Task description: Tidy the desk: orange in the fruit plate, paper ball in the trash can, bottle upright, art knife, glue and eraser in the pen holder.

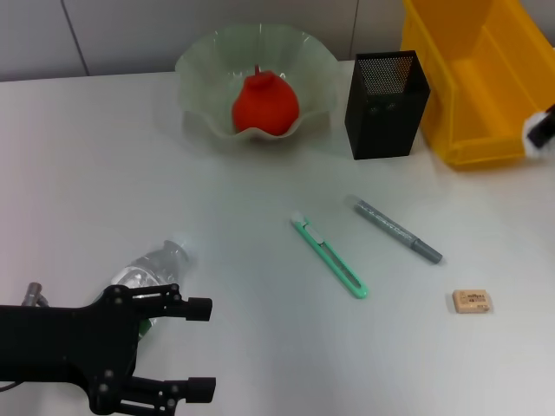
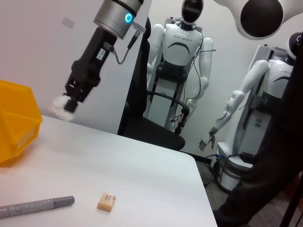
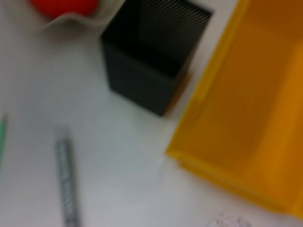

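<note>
Far left, near edge of the white table (image 1: 104, 156): the left gripper (image 1: 201, 348) hangs well above the table with its two black fingers spread wide apart, nothing between them. Just behind it the clear plastic bottle (image 1: 156, 263) lies on its side, cap pointing away from the robot; the spread reads as a setup for taking the bottle's body so it can be stood upright, though no contact shows yet.

Centre back: the pale green fruit plate (image 1: 201, 65) holds the orange (image 1: 264, 104), so that item looks done. In front, the green art knife (image 1: 329, 257) lies flat on the table, angled. Beside it, well apart, lies the grey glue pen (image 1: 397, 230), also flat. Neither is in the black mesh pen holder (image 1: 387, 104), which stands upright just right of the plate.

Right of centre, near edge: the small tan eraser (image 1: 472, 301) rests alone on the table.

Far right: the yellow bin (image 1: 473, 82), serving as trash can, stands beside the pen holder. The right gripper (image 2: 72, 101) hangs just in front of it, fingers pinched on the white paper ball (image 2: 62, 110), held just outside the bin, presumably for dropping in.
</note>
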Motion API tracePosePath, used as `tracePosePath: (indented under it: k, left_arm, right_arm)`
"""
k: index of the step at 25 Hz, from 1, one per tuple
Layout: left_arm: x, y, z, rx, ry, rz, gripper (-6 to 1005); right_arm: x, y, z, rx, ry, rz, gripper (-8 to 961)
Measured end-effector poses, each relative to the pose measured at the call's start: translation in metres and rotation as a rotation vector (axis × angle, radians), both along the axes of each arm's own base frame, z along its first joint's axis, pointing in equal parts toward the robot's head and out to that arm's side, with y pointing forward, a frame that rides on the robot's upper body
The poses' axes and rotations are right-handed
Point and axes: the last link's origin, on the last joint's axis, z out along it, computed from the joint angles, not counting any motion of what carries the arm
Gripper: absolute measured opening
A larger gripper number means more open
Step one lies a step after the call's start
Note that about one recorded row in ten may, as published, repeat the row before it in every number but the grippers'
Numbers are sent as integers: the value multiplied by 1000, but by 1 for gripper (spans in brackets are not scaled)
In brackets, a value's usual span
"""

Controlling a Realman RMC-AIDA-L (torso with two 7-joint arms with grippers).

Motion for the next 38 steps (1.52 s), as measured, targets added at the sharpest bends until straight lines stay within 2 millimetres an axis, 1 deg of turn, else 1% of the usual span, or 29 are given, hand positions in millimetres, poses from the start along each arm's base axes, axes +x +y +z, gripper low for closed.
tracePosePath:
  k: [3,6,14,20,23,27,32,37,38]
  left_arm:
    - [1,0,0,-1,-1,-1,831]
    - [2,1,0,1,-4,-6,828]
    - [6,5,-2,4,-7,-18,821]
    - [7,5,-2,1,-7,-16,815]
    - [7,5,-2,1,-9,-14,813]
    - [7,7,1,12,-16,-8,809]
    - [8,8,1,14,-18,-10,805]
    - [9,8,1,13,-19,-10,800]
    - [9,8,1,13,-19,-10,799]
  right_arm:
    - [9,7,8,63,-8,52,348]
    - [17,14,7,111,-25,128,348]
    - [28,34,-24,172,-17,377,347]
    - [44,51,-38,233,-22,453,347]
    - [47,55,-39,259,8,471,347]
    - [50,57,-36,275,52,467,346]
    - [53,57,-35,278,57,461,534]
    - [53,53,-36,267,71,451,670]
    - [51,48,-35,247,103,436,697]
